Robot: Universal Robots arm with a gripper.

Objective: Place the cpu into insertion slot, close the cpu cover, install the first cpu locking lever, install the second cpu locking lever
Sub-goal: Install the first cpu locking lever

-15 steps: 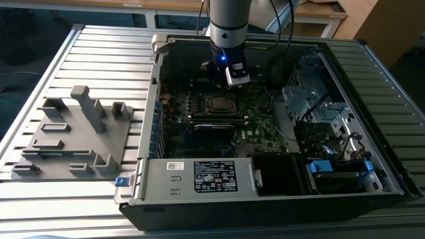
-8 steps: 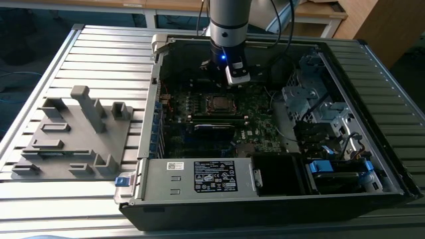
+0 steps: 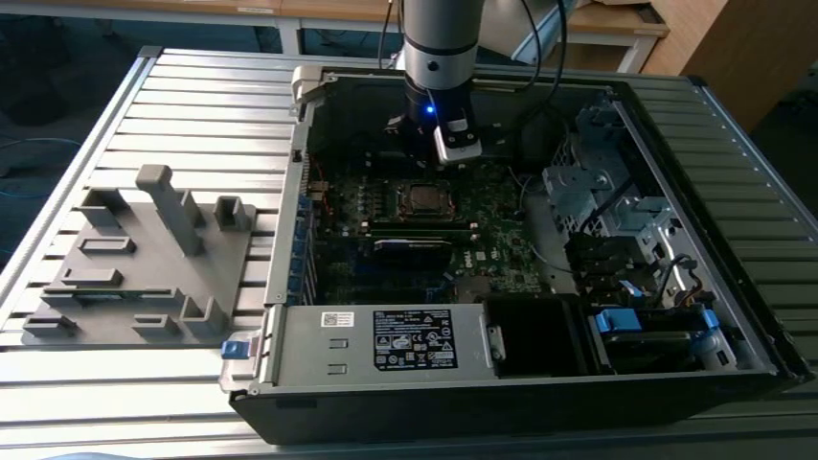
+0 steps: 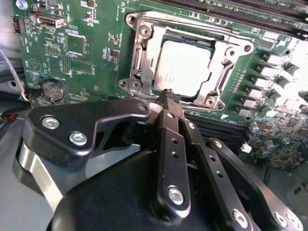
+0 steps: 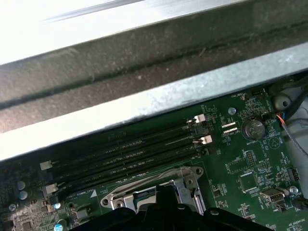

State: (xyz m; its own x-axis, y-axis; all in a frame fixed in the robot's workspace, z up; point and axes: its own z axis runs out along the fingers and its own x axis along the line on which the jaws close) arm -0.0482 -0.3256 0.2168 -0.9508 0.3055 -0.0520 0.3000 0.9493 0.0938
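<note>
Just beside the insertion slot, where the cpu already lies under the lowered cpu cover, the closed, empty hand seems set for levering, needing precise sideways pressure.

a lab or workshop: an open computer case on a slatted metal bench, wooden desks behind.

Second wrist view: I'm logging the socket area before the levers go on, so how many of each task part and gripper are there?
cpu: 1
insertion slot: 1
cpu cover: 1
gripper: 1
Total: 4
</note>
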